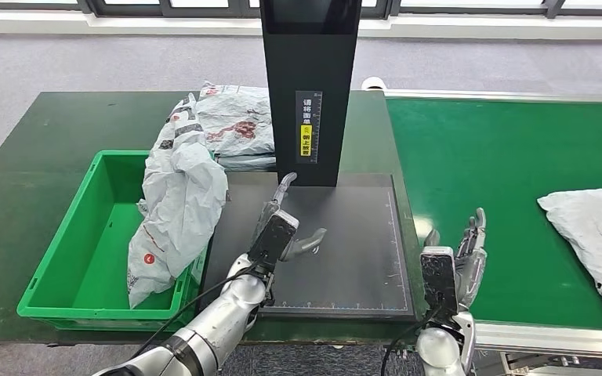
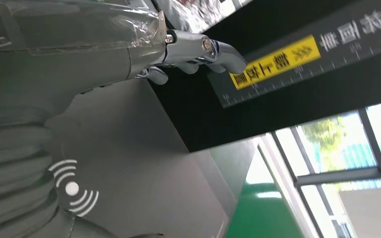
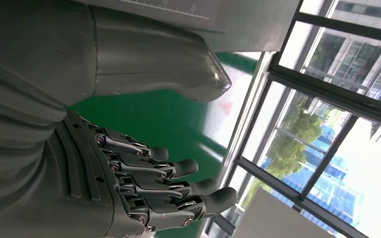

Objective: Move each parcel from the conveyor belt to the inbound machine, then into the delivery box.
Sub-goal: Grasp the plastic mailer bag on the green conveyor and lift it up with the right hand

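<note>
Lying on the conveyor belt (image 1: 502, 157), a parcel (image 1: 596, 235) sits right of the empty, spread right hand (image 1: 462, 254).

We see a dark green tabletop (image 1: 39, 196) carrying a green bin (image 1: 86, 266), the black scanner platform (image 1: 345, 235) and grey parcels (image 1: 231, 125); another parcel (image 1: 596, 235) lies on the conveyor belt (image 1: 486, 172)

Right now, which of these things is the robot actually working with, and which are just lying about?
Part of the job:
- conveyor belt
- parcel on the belt
- inbound machine
- green box
- parcel draped over the box's edge
- left hand, right hand, both holding nothing

Just lying about:
- pile of parcels behind the box
- dark green table
</note>
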Controlling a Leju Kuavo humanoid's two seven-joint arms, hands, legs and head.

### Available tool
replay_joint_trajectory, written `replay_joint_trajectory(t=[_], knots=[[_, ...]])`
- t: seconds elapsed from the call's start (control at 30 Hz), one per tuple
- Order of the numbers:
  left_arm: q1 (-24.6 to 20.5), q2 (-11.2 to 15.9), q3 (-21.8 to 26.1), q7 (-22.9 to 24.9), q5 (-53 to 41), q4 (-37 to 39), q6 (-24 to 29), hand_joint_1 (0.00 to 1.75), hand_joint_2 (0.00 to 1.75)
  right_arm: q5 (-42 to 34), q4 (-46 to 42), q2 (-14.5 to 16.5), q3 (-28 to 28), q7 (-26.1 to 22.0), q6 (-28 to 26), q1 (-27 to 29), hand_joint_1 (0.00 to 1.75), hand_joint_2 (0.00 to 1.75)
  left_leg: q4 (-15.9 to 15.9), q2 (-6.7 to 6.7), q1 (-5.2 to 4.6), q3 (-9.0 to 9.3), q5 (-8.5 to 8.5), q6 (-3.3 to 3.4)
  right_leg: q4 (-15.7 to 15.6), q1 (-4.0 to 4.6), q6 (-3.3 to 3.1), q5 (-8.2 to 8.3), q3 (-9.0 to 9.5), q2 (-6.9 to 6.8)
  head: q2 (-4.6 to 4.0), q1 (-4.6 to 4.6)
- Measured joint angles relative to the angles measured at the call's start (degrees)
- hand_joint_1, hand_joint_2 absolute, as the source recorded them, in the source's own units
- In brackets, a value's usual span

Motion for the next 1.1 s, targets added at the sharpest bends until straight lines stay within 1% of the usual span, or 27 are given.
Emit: replay_joint_trajectory(t=[0.17, 0.33, 0.87, 1.1], knots=[[0.7, 0.0, 1.6, -1.4, 0.5, -1.0, 0.5, 0.0, 1.75, 1.0, 0.4, -0.4, -0.6, 0.4, -0.8, 0.6, 0.0, 1.75, 0.0, 0.0, 0.0, 0.0, 0.0, 0.0, 0.0, 0.0, 0.0, 0.0, 0.0, 0.0, 0.01, 0.0], [0.9, 0.0, 2.4, -1.7, 0.7, -2.1, 0.5, 0.0, 1.75, 1.3, 0.5, -0.6, -1.4, 0.3, -0.9, 1.2, 0.0, 1.75, 0.0, 0.0, 0.0, 0.0, 0.0, 0.0, 0.0, 0.0, 0.0, 0.0, 0.0, 0.0, 0.01, 0.01], [1.1, 0.0, 2.6, -1.9, 0.9, -2.8, 0.6, 0.0, 1.75, 1.3, 0.5, -0.8, -1.5, 0.3, -1.0, 1.6, 0.0, 1.75, 0.0, 0.0, 0.0, 0.0, 0.0, 0.0, 0.0, 0.0, 0.0, 0.0, 0.0, 0.0, 0.0, -0.01], [1.6, 0.0, 2.6, -2.5, 0.3, -4.1, 2.4, 0.0, 1.75, 2.5, 0.5, -0.8, -1.5, 0.1, -1.3, 1.9, 0.0, 1.75, 0.0, 0.0, 0.0, 0.0, 0.0, 0.0, 0.0, 0.0, 0.0, 0.0, 0.0, 0.0, 0.01, 0.0]])
